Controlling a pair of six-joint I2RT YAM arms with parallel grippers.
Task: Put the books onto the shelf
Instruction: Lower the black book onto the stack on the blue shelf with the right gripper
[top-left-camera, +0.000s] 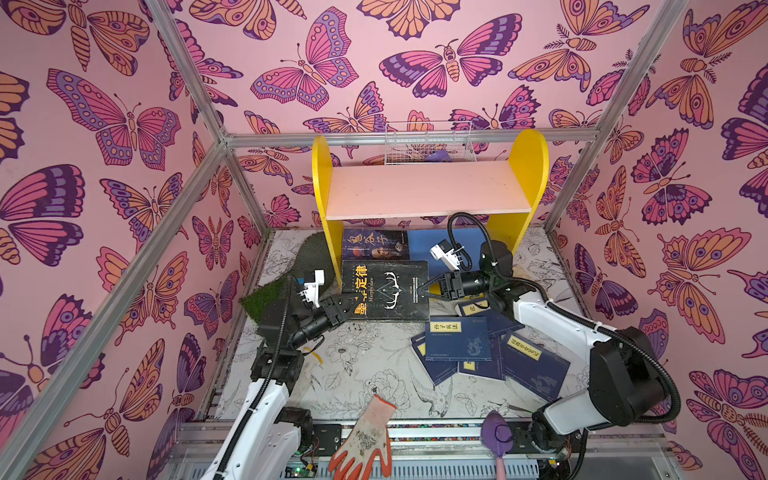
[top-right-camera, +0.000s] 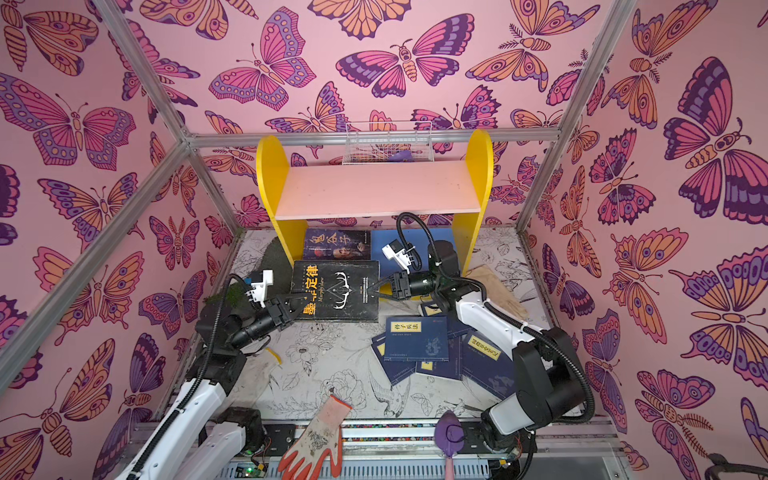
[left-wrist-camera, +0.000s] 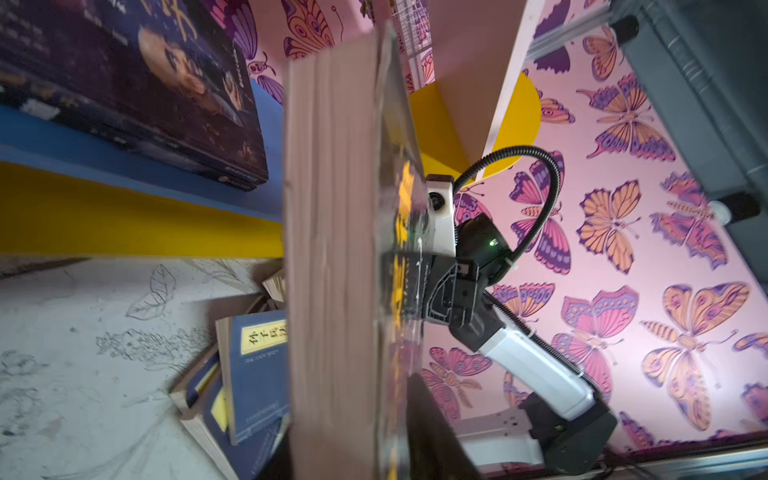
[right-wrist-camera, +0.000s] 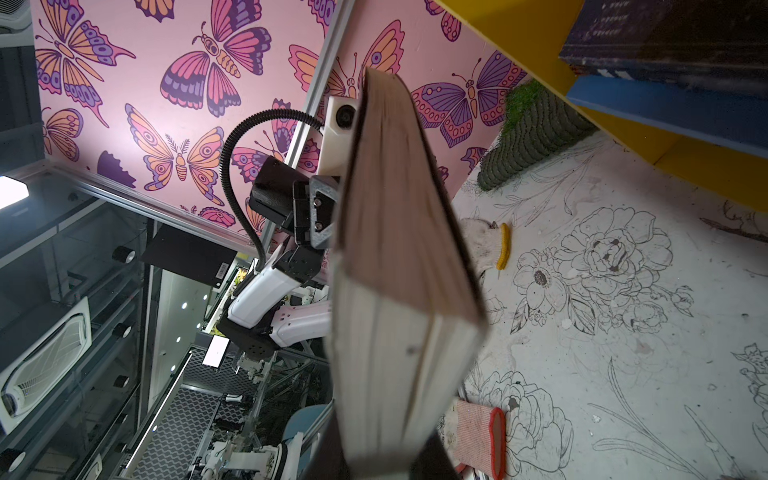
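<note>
Black book (top-left-camera: 384, 291): edges pinched by left gripper (top-left-camera: 352, 297) and right gripper (top-left-camera: 423, 291);
Beyond both: shelf (top-left-camera: 428, 191), portrait book (top-left-camera: 374, 245) on its blue board (top-left-camera: 419, 245);
Beside right gripper: navy books (top-left-camera: 457, 338)

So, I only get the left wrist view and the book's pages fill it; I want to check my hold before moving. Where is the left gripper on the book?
Observer: In both top views the left gripper sits at the black book's left edge, a finger over the cover; whether it is clamped I cannot tell.
Operator: Which way is the cover?
Observer: Facing up, white antlers in its middle.
Operator: Anything lying nearer the front?
Observer: A glove and a purple trowel lie at the very front.
</note>
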